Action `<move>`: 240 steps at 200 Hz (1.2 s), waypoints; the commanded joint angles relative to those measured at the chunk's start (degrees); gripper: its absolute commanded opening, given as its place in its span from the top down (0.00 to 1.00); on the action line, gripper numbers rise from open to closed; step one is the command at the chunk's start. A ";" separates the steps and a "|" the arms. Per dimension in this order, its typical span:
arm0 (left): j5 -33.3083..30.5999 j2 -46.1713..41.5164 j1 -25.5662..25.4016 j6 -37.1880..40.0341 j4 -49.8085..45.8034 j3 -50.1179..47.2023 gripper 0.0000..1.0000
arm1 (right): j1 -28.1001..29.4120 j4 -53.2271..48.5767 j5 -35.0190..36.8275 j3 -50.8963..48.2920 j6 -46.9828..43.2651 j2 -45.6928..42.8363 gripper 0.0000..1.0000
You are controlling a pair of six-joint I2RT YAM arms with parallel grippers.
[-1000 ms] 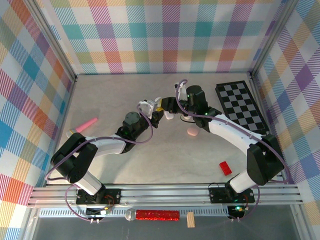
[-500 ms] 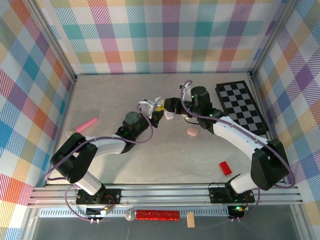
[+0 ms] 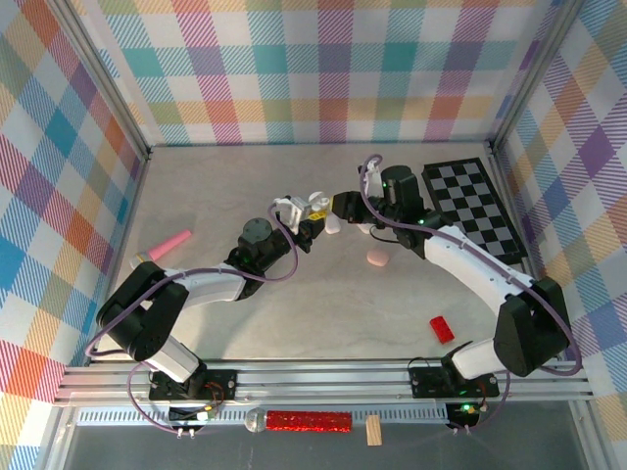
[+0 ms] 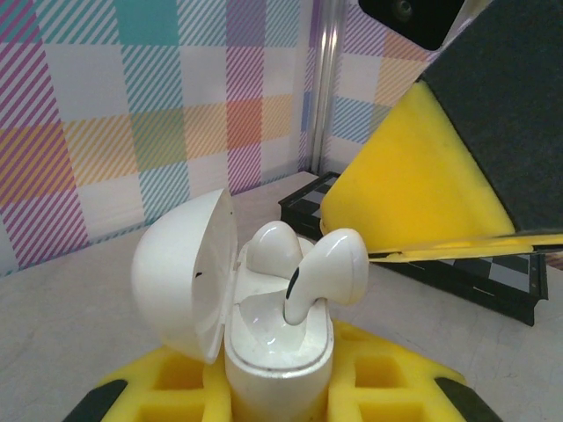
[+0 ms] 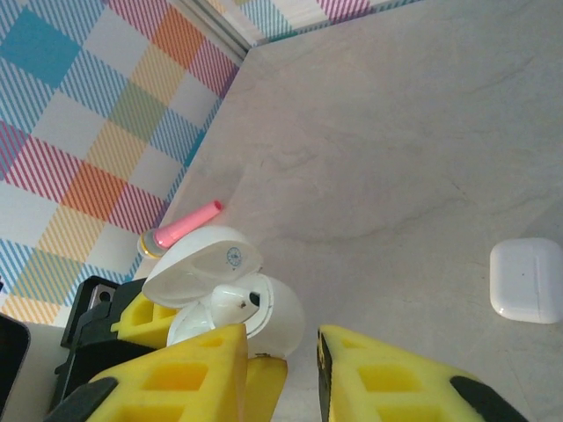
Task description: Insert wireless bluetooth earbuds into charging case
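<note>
Earbud [image 4: 327, 269] stem-down in the open case [image 4: 280, 362], checkerboard [image 4: 494, 276] behind

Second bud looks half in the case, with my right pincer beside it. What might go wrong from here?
1. The earbud leans with its stem inside the charging case and its head still proud; a sideways nudge from the right pincer may flick it out.
2. Pressing off-centre could twist the case in the left pincer, or knock the open lid.

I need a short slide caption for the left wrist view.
Left gripper holds the open charging case; one earbud seated, second earbud half inserted.
</note>
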 commanded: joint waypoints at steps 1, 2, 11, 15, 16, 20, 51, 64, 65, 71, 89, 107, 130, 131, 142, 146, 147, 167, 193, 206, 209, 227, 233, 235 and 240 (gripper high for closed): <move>0.27 -1.41 0.34 0.79 1.97 0.30 0.94 | 0.04 -1.48 -4.10 2.44 -2.35 0.79 0.72; 0.26 -1.36 0.34 0.80 1.94 0.32 0.94 | 0.01 -1.50 -4.19 2.44 -2.42 0.81 0.72; -0.14 -1.24 0.34 0.88 1.77 0.41 0.94 | 0.04 -1.47 -4.85 2.62 -2.58 0.92 0.71; -0.25 -1.15 0.34 0.89 1.74 0.43 0.94 | 0.05 -1.59 -5.04 2.63 -2.66 0.93 0.71; -0.26 -1.14 0.34 0.89 1.74 0.43 0.94 | 0.01 -1.55 -5.10 2.63 -2.66 0.97 0.71; -0.31 -1.06 0.34 0.89 1.74 0.48 0.94 | 0.01 -1.57 -5.23 2.62 -2.66 1.01 0.71; -0.10 -0.71 0.39 0.81 1.56 1.03 0.94 | 0.24 -1.60 -7.22 3.01 -2.76 2.10 0.70; 0.03 -0.70 0.35 0.80 1.37 1.14 0.94 | 0.41 -1.69 -7.74 3.30 -2.76 2.63 0.69; 0.05 -0.70 0.35 0.80 1.33 1.14 0.94 | 0.41 -1.69 -7.77 3.32 -2.80 2.66 0.69; 0.12 -0.70 0.35 0.84 1.26 1.22 0.94 | 0.49 -1.69 -7.80 3.41 -2.79 2.84 0.68; 0.42 -0.70 0.34 0.81 0.91 1.39 0.94 | 0.59 -1.51 -7.83 3.62 -2.83 3.12 0.65; 0.78 -0.53 0.34 0.80 0.77 1.49 0.94 | 0.67 -1.56 -7.84 3.74 -2.76 3.19 0.62; 0.78 -0.27 0.34 0.71 0.82 1.49 0.94 | 0.68 -1.34 -8.05 3.68 -2.58 3.12 0.60; 0.83 -0.27 0.34 0.71 0.84 1.53 0.94 | 0.68 -1.34 -8.01 3.72 -2.53 3.17 0.60; 1.08 -0.10 0.34 0.71 0.81 1.58 0.94 | 0.67 -1.34 -8.18 3.68 -2.48 3.30 0.58; 1.19 -0.01 0.34 0.80 0.77 1.65 0.94 | 0.68 -1.41 -8.21 3.72 -2.42 3.37 0.58; 1.25 0.04 0.34 0.80 0.77 1.66 0.94 | 0.68 -1.46 -8.18 3.74 -2.46 3.38 0.58; 1.49 0.35 0.39 0.71 0.73 1.84 0.94 | 0.68 -2.49 -7.94 4.12 -2.87 3.99 0.55; 1.13 0.20 0.77 1.60 0.69 1.28 0.94 | 0.59 -3.01 -4.52 2.95 -3.57 1.19 0.53; 1.16 0.01 1.28 3.01 0.34 0.67 0.94 | 0.33 -3.26 -3.29 2.54 -3.72 -0.61 0.51; 1.12 0.00 1.49 3.48 0.26 0.47 0.94 | 0.33 -3.39 -3.17 2.59 -3.77 -0.92 0.50; 0.19 -0.25 1.97 8.55 -0.07 -0.73 0.94 | 0.24 -4.79 -2.76 3.60 -3.60 -1.54 0.43; 0.23 -0.35 2.07 10.75 -0.42 -1.00 0.94 | 0.24 -5.40 -2.43 4.03 -3.33 -1.46 0.40; 0.32 -0.42 2.03 11.35 -0.52 -1.09 0.94 | 0.24 -5.58 -2.24 4.10 -3.25 -1.38 0.39; 0.33 -0.50 2.10 13.11 -0.75 -1.29 0.94 | 0.24 -6.48 -1.90 4.69 -3.11 -1.15 0.36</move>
